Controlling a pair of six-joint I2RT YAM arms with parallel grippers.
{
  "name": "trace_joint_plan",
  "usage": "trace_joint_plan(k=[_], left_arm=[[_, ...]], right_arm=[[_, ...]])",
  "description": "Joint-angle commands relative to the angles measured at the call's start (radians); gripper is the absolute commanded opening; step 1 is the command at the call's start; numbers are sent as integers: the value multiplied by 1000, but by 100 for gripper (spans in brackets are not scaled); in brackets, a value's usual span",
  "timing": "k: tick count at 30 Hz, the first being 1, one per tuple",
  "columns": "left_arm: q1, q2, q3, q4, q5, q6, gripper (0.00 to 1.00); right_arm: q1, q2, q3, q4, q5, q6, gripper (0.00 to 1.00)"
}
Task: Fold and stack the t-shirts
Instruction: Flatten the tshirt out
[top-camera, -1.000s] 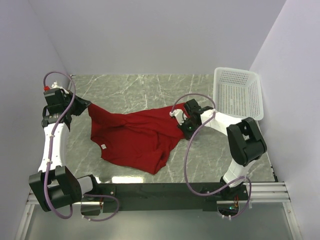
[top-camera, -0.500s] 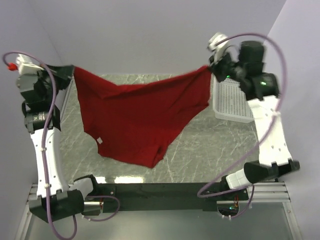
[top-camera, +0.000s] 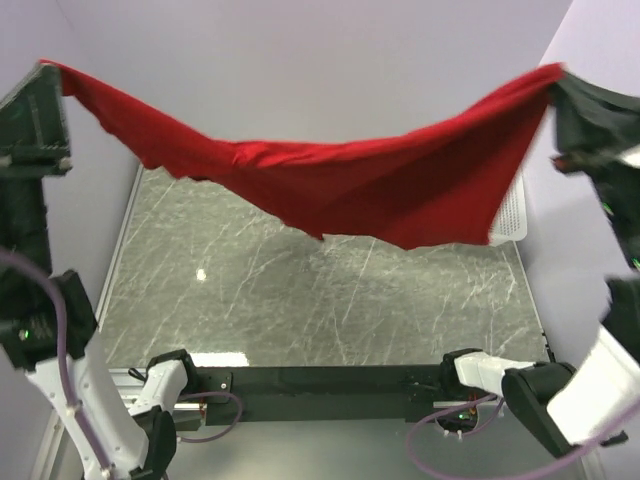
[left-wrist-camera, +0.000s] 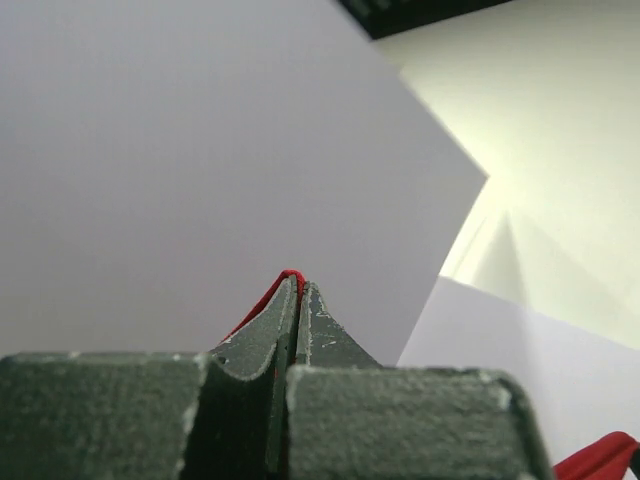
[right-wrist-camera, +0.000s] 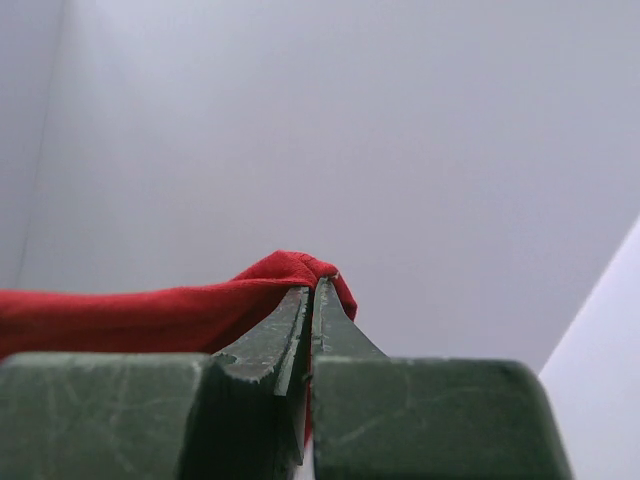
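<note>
T-shirt (top-camera: 350, 185): one item, deep red soft cloth, plain.
Position: held aloft and spread across nearly the full width of the top view, strung between the two grippers, with nothing else touching it.
Hang: the upper edge dips in a shallow curve from the two raised corners. The loose cloth drapes below it in soft folds, deepest to the right of centre. It appears to hang clear of the table.
Left gripper (left-wrist-camera: 298, 292): raised high at the upper left. The fingers are pressed together on a thin red edge of the t-shirt, which shows as a narrow line along the closed tips in the left wrist view.
Right gripper (right-wrist-camera: 312, 288): raised high at the upper right and blurred in the top view. The fingers are pinched tight on a bunched corner of the t-shirt. In the right wrist view the red cloth humps over the tips and trails off to the left.
Table (top-camera: 300, 300): grey marble-pattern top with pale veins, lying beneath the hanging cloth.
Basket (top-camera: 514, 218): white mesh plastic, at the table's far right. It is largely hidden behind the t-shirt, with only a strip of its side showing.
Walls (top-camera: 300, 60): pale lilac panels behind and to both sides.
</note>
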Motion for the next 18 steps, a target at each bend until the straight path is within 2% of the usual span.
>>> trace_joint_plan(k=[1,10,13,14,18], left_arm=[[2,-1,66,44,-43,-16,1],[2,22,155,39,-86,26,1],[2,16,90,-6,-100,36,1],[2,15,26,-7,-100,36,1],[2,13,-175,6,-92,43,1]], right_arm=[[-8,-30,38,85,62,47,0],[-12,-45,9,89,73,44,0],[-12,-37,-72,90,50,36,0],[-12,-37,-105,93,41,38,0],[-13,-22,-370,122,-56,62,0]])
